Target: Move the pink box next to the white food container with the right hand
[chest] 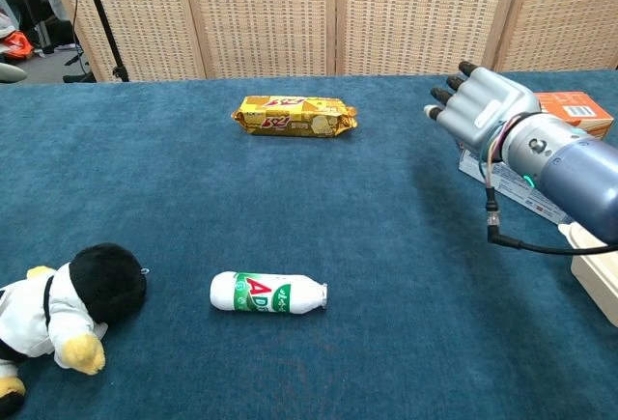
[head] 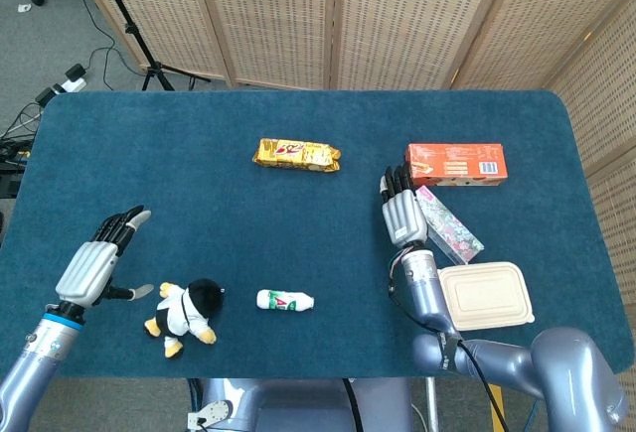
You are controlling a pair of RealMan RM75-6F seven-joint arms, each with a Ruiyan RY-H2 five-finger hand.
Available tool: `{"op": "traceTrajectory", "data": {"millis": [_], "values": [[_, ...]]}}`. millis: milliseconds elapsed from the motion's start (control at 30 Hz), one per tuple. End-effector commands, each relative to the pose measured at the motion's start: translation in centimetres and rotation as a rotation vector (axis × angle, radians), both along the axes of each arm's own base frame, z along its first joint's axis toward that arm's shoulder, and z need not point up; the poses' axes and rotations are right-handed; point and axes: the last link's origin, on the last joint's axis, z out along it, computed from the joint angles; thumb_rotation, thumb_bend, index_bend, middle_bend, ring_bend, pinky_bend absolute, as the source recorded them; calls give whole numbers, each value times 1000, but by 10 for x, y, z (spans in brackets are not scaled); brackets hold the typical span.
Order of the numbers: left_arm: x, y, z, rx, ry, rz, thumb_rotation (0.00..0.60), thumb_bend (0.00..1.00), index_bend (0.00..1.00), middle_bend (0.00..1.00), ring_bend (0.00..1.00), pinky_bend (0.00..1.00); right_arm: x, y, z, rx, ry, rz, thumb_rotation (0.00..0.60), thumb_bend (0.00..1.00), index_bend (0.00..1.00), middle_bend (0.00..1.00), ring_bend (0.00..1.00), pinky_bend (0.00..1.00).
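The pink patterned box [head: 449,225] lies flat on the blue table, its near end close against the far edge of the white food container [head: 486,295]. My right hand [head: 399,212] hovers just left of the box with fingers spread, holding nothing and not touching it. In the chest view the right hand [chest: 480,109] is raised above the table, and the pink box [chest: 517,197] shows partly under the forearm, with the white container [chest: 597,275] at the right edge. My left hand [head: 99,258] hovers open at the near left.
An orange box [head: 456,163] lies just beyond the pink box. A yellow snack pack [head: 296,154] sits at the far centre. A small white bottle [head: 285,301] and a plush toy [head: 184,313] lie near the front, the toy beside my left hand.
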Motion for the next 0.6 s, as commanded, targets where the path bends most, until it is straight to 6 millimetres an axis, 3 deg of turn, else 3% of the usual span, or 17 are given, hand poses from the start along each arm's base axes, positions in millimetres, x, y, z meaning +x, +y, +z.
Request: {"op": "traceTrajectory", "data": {"millis": [33, 200, 333, 433, 600], "values": [[0, 0, 0, 0, 1, 0, 600, 0, 0, 0, 0, 0, 12, 3, 7, -17, -64, 20, 600, 848, 44, 0, 0, 0], [0, 0, -1, -4, 6, -1, 600, 0, 0, 0, 0, 0, 18, 14, 16, -21, -185, 52, 600, 766, 44, 0, 0, 0], [0, 0, -3, -5, 15, -2, 600, 0, 0, 0, 0, 0, 18, 30, 28, -24, -301, 85, 600, 604, 44, 0, 0, 0], [0, 0, -6, 2, 30, -5, 600, 0, 0, 0, 0, 0, 9, 48, 41, -25, -423, 104, 600, 501, 44, 0, 0, 0], [-1, 0, -11, 20, 56, -12, 600, 0, 0, 0, 0, 0, -13, 72, 58, -17, -570, 115, 600, 440, 44, 0, 0, 0]]}}
